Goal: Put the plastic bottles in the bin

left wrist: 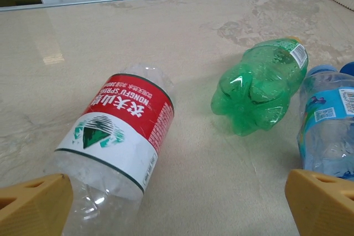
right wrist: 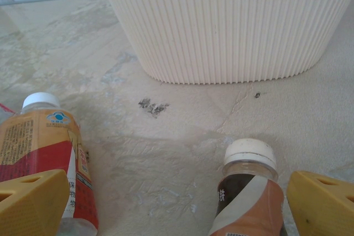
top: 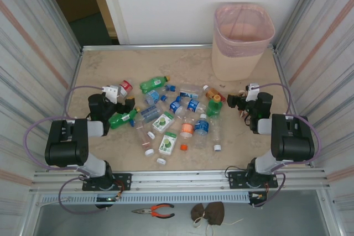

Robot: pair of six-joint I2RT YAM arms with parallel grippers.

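Left gripper (left wrist: 177,207) has its jaws wide apart, holding nothing, low over the table (top: 99,70) at the left end of the plastic bottles (top: 177,117). These lie scattered mid-table on their sides, pointing all ways.

Between the left fingers is a red-labelled clear bottle (left wrist: 124,131), on its side, long axis running away from the camera and tipped slightly right. Just to its right, apart from it, a green bottle (left wrist: 254,95) lies with its base toward the camera and its neck pointing away-right.

Right gripper (right wrist: 177,208) is also spread, nothing gripped. A brown-labelled bottle (right wrist: 249,189) sits between its fingers and an orange-labelled bottle (right wrist: 47,136) beside its left finger, both white caps pointing at the bin (right wrist: 232,26).

The bin stands upright at the far right corner, pink bag inside.
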